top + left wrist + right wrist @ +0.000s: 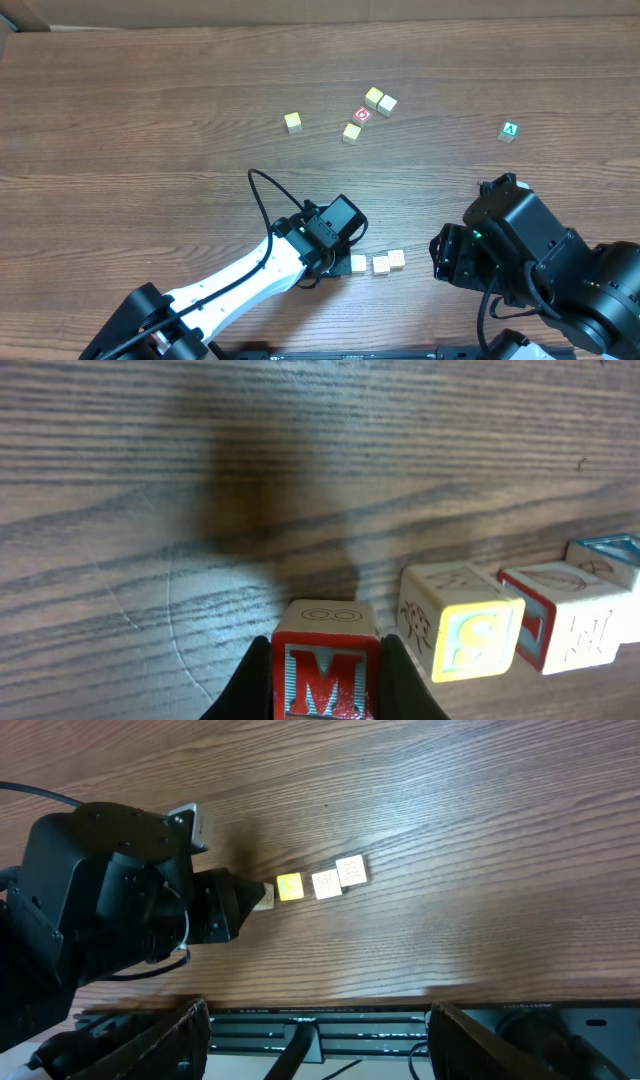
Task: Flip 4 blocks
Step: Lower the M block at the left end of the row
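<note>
Jaws of the left gripper point(326, 688) clamp the red M block point(326, 658) at 6 o'clock on the table point(120, 120), the yellow block point(290, 887), cream block point(327, 883) and second cream block point(350, 870) lined up at its 3 o'clock, while the right gripper point(320, 1025) gapes wide, empty.
</note>
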{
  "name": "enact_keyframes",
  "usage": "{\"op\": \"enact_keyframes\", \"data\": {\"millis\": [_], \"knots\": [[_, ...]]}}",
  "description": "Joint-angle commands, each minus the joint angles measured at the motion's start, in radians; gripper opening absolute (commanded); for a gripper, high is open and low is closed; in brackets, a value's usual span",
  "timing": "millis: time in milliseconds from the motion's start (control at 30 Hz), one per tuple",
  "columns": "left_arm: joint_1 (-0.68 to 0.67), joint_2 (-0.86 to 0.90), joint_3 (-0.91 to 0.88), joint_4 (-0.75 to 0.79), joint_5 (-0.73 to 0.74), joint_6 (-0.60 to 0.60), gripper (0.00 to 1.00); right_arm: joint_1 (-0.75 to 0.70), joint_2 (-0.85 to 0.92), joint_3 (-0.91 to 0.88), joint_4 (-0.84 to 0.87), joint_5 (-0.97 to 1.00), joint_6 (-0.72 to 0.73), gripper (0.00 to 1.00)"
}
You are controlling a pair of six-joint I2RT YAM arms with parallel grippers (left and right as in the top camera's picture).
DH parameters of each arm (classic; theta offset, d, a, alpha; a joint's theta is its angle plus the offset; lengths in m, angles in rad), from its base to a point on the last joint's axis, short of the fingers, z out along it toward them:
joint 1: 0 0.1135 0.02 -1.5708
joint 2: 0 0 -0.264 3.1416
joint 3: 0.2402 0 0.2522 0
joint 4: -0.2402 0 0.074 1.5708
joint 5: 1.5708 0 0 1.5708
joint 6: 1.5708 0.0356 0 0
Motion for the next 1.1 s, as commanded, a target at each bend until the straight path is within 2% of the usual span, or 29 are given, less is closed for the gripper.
{"op": "enact_keyframes", "data": {"millis": [0, 1067], "knots": [[-0.005, 0.003, -0.011, 0.020, -0.041, -0.030, 0.04, -0.006, -0.004, 0.001, 0.002, -0.008, -0.006, 0.71], [-0.030, 0.004, -0.072, 0.122, -0.045, -0.049, 0.04, -0.006, -0.004, 0.001, 0.002, -0.016, -0.006, 0.71]]}}
